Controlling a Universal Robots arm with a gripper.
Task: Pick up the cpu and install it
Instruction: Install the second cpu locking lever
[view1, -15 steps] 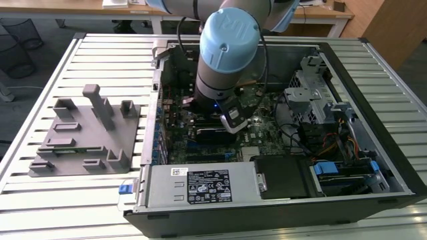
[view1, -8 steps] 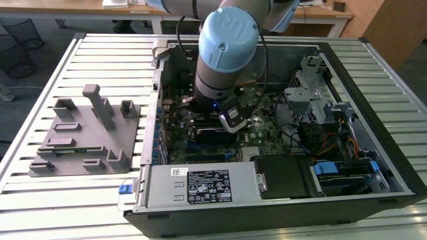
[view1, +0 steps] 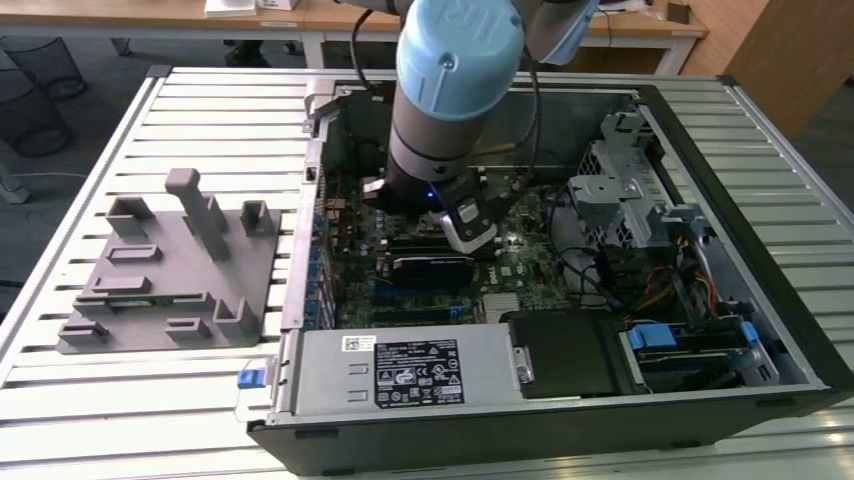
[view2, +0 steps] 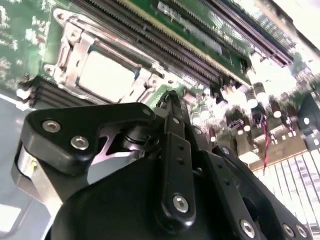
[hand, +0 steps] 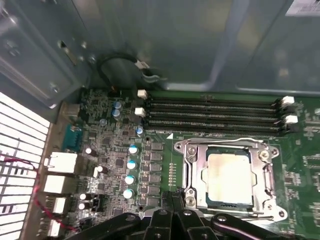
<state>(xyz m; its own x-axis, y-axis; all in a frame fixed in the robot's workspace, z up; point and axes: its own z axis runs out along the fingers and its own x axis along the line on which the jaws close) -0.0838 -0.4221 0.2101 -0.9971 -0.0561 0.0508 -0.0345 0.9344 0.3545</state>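
The cpu (hand: 228, 178) lies flat in its socket on the green motherboard, pale silvery top up, with a metal frame (hand: 188, 165) around its edges. It is also seen in the second wrist view, cpu (view2: 106, 76), just beyond the fingertips. My gripper (hand: 173, 199) hangs over the board beside the socket, a short way off the cpu. Its black fingers (view2: 172, 131) are pressed together with nothing between them. In the exterior view the gripper (view1: 470, 238) reaches down into the open computer case (view1: 747, 150).
A grey fixture block (view1: 174, 270) stands on the slatted table at the exterior view's left. Inside the case are memory slots (hand: 215, 115), a power supply (view1: 400, 370), a drive cage (view1: 627, 190) and loose cables (view1: 654, 290). Capacitors (hand: 131, 165) stand near the socket.
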